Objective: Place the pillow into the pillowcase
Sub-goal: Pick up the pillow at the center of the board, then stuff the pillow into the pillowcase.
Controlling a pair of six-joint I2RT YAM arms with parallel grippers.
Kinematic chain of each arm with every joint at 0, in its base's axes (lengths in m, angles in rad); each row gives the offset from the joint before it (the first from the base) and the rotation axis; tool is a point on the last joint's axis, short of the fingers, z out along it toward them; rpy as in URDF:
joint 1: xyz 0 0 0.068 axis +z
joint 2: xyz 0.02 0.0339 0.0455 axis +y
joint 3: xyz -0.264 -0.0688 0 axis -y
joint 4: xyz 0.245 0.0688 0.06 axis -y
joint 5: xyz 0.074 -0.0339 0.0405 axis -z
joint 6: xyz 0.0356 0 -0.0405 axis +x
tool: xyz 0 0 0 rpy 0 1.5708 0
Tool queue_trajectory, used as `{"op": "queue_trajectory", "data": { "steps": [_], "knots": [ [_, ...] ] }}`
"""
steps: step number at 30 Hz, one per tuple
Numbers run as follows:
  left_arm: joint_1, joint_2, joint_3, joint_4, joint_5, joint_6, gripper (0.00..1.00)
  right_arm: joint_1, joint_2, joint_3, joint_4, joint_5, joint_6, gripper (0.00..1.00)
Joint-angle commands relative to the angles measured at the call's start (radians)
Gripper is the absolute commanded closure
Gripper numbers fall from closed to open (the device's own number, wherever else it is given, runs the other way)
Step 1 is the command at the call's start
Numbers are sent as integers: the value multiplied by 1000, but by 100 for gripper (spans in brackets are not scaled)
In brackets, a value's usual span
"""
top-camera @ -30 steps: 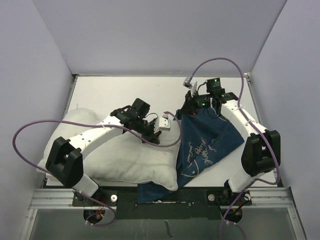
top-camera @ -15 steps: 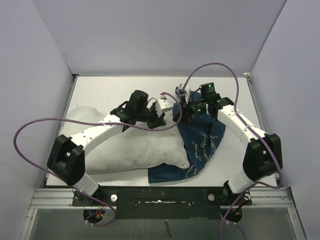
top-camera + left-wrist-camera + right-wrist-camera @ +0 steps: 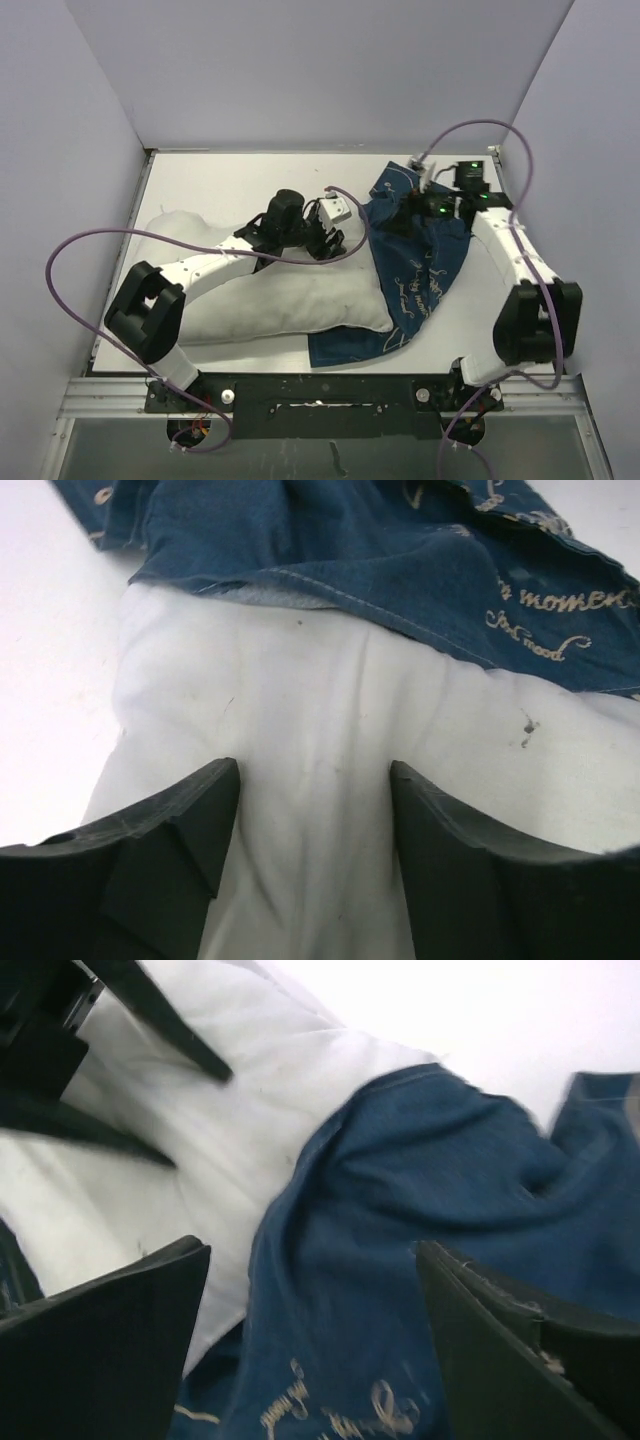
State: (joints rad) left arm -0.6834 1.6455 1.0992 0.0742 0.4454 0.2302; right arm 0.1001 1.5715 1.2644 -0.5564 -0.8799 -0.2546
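Far wall (image 3: 320,70): plain pale lavender.
Left wall (image 3: 50,150), right wall (image 3: 590,120): same lavender.
Table (image 3: 230,175): white, evenly lit.
Near edge: metal rail (image 3: 100,405) spanning the front.

A white bench (image 3: 230,185) stands boxed in on three sides by plain pale-lilac panels. A back wall (image 3: 320,70) rises from the bench's far edge, while a left wall (image 3: 50,200) and a right wall (image 3: 590,150) slant up from its two sides. A thin dark gap (image 3: 143,185) runs along the bench's left edge. A silver aluminium rail (image 3: 100,405) runs along the bench's near edge, with a black mounting plate (image 3: 330,392) set at its middle. Beyond the rail, on the side away from the bench, lies a dull grey-green surface (image 3: 320,450) showing faint reflections.
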Motion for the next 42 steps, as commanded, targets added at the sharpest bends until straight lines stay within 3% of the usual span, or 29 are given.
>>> {"op": "queue_trajectory", "data": {
  "steps": [1,7,10,13,17,19,23,32,34,38,42],
  "knots": [
    [19,-169,69,-113,-132,-69,37,-117,-244,-60,-61,-255,-204,1],
    [22,-409,6,-229,-74,-126,30,-128,-466,-344,-163,-374,-742,2],
    [-10,-523,-69,-213,-48,-142,29,-127,-458,-395,-271,-352,-911,2],
    [-124,-584,-141,-213,-122,-77,28,-127,-438,-389,-313,-260,-926,3],
    [-412,-586,-220,-211,-414,119,26,-125,-432,-431,-284,-128,-893,10],
    [-500,-554,-245,-197,-511,203,24,-123,-410,-437,-284,-104,-885,15],
    [-533,-457,-228,-200,-504,245,19,-97,-348,-427,-277,-79,-827,22],
    [-511,-233,-180,-120,-608,387,12,-18,-240,-407,-290,4,-783,22],
    [-483,-194,-170,-115,-596,386,18,-11,-225,-404,-289,17,-768,22],
    [-411,-139,-154,-88,-541,348,45,17,-187,-395,-274,37,-709,23],
    [-369,-124,-146,-69,-460,310,63,58,-150,-388,-231,105,-629,25]
  ]
}}
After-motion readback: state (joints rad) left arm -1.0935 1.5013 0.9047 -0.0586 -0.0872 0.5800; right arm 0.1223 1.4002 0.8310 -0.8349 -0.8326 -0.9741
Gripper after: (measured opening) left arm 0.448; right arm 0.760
